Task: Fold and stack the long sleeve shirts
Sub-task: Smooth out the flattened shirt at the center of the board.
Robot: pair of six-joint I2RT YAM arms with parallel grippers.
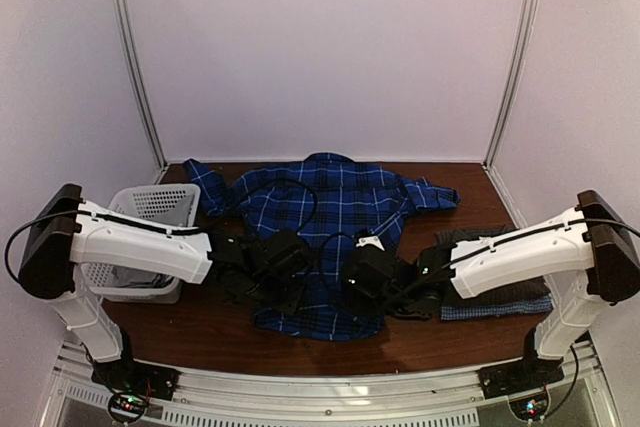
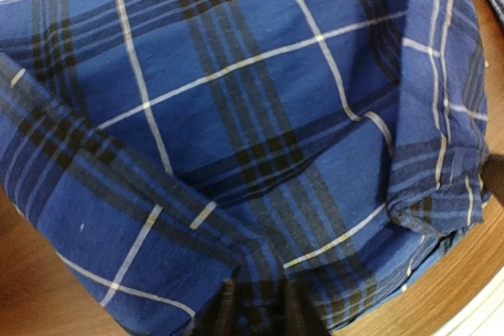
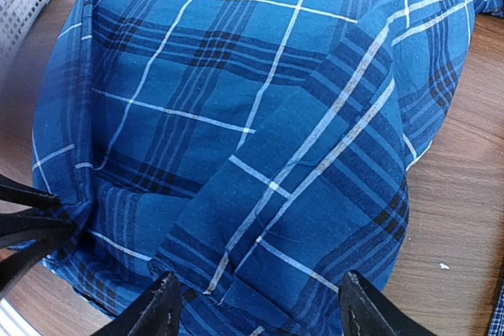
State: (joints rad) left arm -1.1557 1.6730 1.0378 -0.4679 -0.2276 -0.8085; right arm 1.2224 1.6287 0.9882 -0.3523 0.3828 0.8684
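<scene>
Here, left fingers [image 2: 303, 316] pinching blue plaid shirt [image 1: 330, 207] hem, right fingers [image 3: 157, 311] apart above the same shirt

One blue plaid shirt [image 1: 335, 212], two stacked shirts [image 1: 500, 305], one basket [image 1: 150, 209].

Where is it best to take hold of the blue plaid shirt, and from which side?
Probably the near hem of the blue plaid shirt, approached low from the near side. The shirt lies spread with its collar far away, and this edge bunches up off the table, offering a fold to pinch.
</scene>
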